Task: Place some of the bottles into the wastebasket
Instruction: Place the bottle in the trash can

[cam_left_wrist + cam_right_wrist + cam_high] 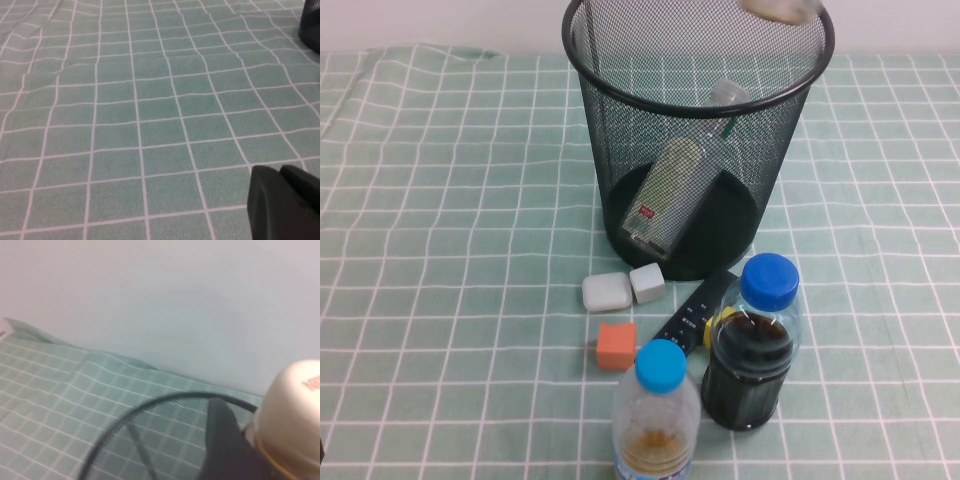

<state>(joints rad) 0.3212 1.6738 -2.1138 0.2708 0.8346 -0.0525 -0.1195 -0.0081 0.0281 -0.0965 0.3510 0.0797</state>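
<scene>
Holding beige-capped bottle (292, 405) by its neck above wastebasket (790, 90), right gripper (235, 450) clamped; light, slippery. White-capped bottle (665, 190) lying inside. Left gripper (285, 200) hovering over tabletop (150, 100), finger state unclear.

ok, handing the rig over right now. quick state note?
Right gripper: above the wastebasket rim, jaws shut on the beige-capped bottle, not yet dropped.
Left gripper: low over bare tablecloth, holding nothing visible.
Done: white-capped bottle lies inside the basket.
Left: release the held bottle. Two blue-capped bottles, one dark and one nearly empty, stand on the near side.
</scene>
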